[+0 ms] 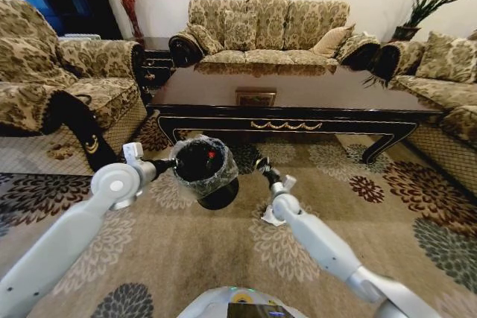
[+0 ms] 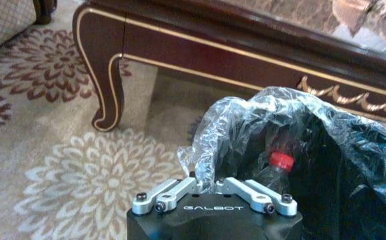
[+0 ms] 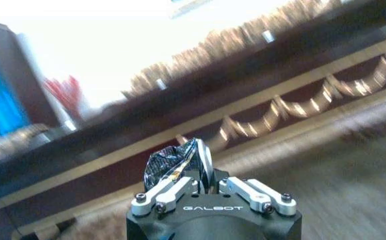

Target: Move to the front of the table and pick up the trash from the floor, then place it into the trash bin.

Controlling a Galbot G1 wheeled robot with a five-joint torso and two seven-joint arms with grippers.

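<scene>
The robot stood on the beige carpet patterned with round flower medallions [image 1: 186, 258], facing the long, low, dark glossy wooden coffee table with a gold ornament on its apron [image 1: 298, 109]. Its left gripper [image 1: 170, 163] held the small round black bin lined with a thin greyish plastic bag [image 1: 205, 173], fingers closed on the bag's crinkled rim [image 2: 209, 150], the bin tilted with its mouth toward the camera. Inside lay a clear plastic bottle with a red cap [image 2: 279, 165]. The right gripper [image 1: 261, 164], raised just beside the bin, pinched a small dark, shiny crumpled piece with a pale edge [image 3: 179, 160] between closed fingers. A crumpled white paper [image 1: 270, 217] lay on the carpet beneath the right arm. Floral-patterned sofas [image 1: 268, 27] ringed the table.
</scene>
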